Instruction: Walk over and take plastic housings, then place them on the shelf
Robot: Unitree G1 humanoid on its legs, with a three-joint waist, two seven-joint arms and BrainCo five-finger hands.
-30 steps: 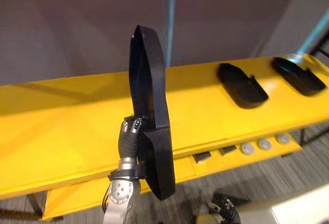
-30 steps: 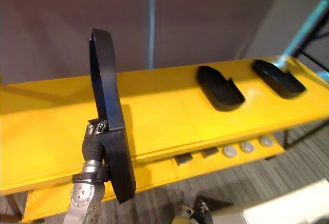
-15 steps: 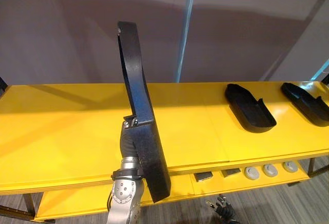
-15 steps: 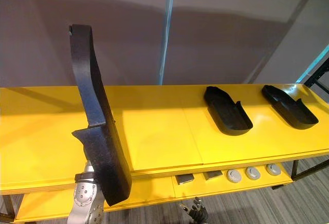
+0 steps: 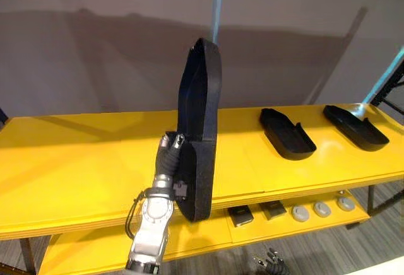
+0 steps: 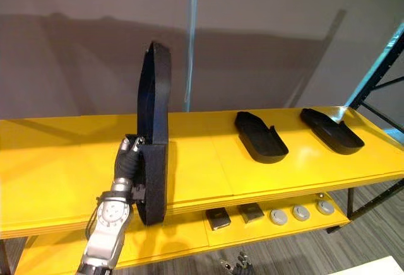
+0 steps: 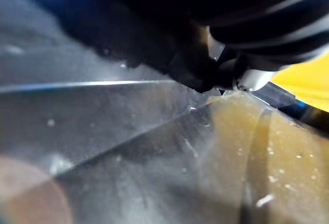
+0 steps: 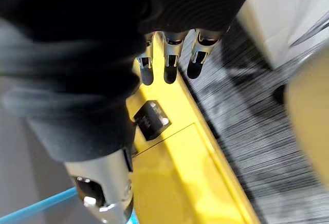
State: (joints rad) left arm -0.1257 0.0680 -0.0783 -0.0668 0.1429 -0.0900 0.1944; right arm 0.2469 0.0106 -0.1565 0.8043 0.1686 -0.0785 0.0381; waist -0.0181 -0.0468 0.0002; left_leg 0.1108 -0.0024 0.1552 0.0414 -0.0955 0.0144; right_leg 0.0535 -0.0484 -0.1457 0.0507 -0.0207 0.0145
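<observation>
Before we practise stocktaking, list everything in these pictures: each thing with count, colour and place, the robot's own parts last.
held housing: one, black, upright in the left hand.
lying housings: two, black, on the top shelf, right part.
top shelf: one, yellow, across the view.
lower shelf: one, yellow, beneath it.
blocks: two, dark, on the lower shelf.
discs: three, grey, right of the blocks.
posts: two, light blue, behind the shelf.
left hand: curled round the held housing.
right hand: fingers relaxed, holding nothing.
</observation>
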